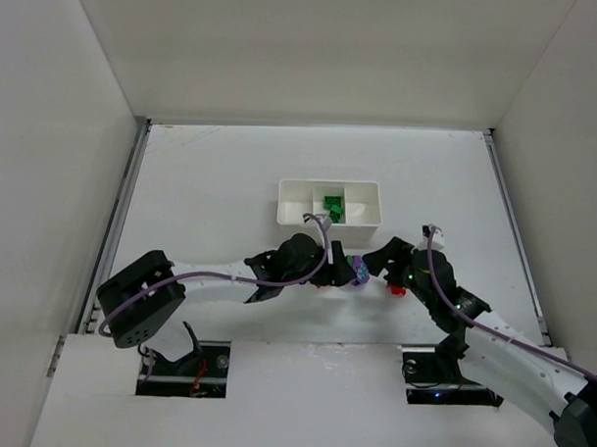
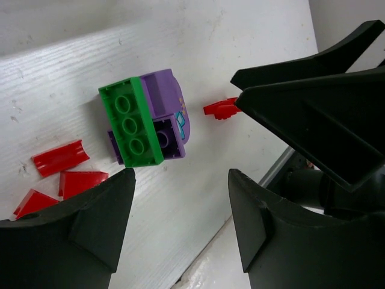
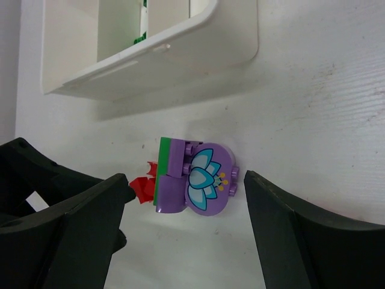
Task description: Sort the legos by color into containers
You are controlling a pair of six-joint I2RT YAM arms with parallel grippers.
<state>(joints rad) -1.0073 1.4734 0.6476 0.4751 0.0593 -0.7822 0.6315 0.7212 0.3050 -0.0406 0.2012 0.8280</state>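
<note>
So the purple-green brick [image 2: 147,117] lies between the grippers, green side toward the left gripper [image 2: 180,186], purple toward the right gripper [image 3: 186,183]; both open, empty. Right looks better lined up.

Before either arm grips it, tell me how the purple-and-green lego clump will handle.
The purple-and-green clump looks like rigid moulded plastic: probably stiff and light. Its green plate seems only pressed onto the purple part, so a squeeze might split them. It lies flat, so rolling seems unlikely.
</note>
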